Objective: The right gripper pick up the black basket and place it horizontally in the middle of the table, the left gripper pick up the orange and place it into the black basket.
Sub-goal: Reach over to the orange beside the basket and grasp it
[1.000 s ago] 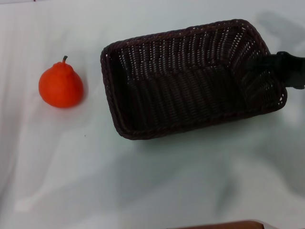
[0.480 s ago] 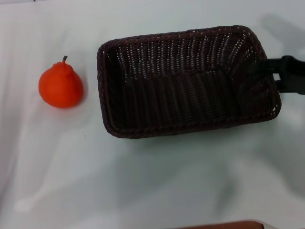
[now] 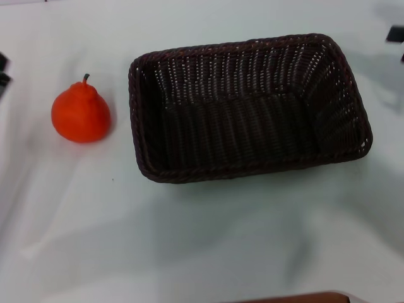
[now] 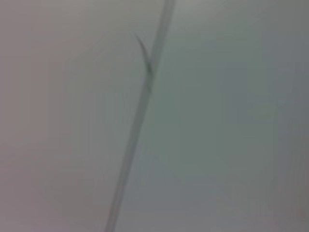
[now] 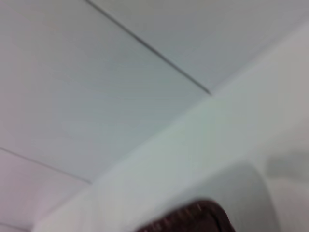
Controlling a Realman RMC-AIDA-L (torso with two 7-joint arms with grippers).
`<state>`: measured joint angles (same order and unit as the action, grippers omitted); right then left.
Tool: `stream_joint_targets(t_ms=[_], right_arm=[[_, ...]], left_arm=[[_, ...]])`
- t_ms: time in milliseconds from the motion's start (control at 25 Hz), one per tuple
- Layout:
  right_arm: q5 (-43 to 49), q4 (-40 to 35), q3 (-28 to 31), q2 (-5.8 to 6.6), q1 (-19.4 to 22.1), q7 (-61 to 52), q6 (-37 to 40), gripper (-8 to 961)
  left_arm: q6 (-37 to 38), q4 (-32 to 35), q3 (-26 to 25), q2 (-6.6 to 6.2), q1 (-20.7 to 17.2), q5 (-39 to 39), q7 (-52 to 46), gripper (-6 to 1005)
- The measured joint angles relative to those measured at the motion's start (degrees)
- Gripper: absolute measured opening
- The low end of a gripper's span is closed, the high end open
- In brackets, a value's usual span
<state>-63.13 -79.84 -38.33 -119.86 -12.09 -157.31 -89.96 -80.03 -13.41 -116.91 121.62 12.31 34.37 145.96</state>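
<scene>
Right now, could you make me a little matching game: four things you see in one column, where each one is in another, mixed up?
Things:
1. the orange
2. the black basket
3. the left gripper
4. the right gripper

Places:
A. just showing at the head view's far right edge
B. lying empty in the middle of the table
C. standing on the cloth left of the basket
D. just showing at the head view's left edge

Pairs: 1-C, 2-B, 3-D, 4-A

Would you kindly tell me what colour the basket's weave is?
Very dark brown-black wicker on the black basket, clearest in the head view.
</scene>
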Motion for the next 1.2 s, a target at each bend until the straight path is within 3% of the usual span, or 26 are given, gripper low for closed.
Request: stream_joint_targets(t_ms=[160,320,440,600,840,1040,1200], right_arm=[[-5.88,2.87,5.55,0.04,0.23,7.36,0.00,739],[-11.51,7.68,9.03,0.10,0.41,13.88,-0.06,738],[-12.38,11.44,11.03,0.25,0.08,16.53,-0.10,737],[-12.47,13.99,12.78,0.30,-0.36,19.12,-0.12,736],[-14.70,17.63,13.42,0.01,-0.81,24.11,-0.18,735],[-16.65,23.09,14.94,0.28,-1.70,27.26,0.19,736],[-16.73,23.83,16.00,0.30,-2.07,28.12,0.18,736]], left_arm=[[7.19,-4.57,4.69,-2.26,0.13,6.06,-6.51,874],[11.40,-7.72,6.12,-5.34,0.92,14.39,-15.72,871],[11.78,-10.20,6.14,-6.21,0.67,19.08,-17.43,872],[13.84,-12.58,6.04,-6.04,0.84,24.27,-17.74,873],[20.77,-13.00,6.09,-3.55,3.61,29.47,-17.79,849],[23.22,-12.94,6.00,-2.26,5.53,32.93,-17.88,819],[23.88,-13.32,5.77,-2.08,5.70,33.56,-17.73,796]])
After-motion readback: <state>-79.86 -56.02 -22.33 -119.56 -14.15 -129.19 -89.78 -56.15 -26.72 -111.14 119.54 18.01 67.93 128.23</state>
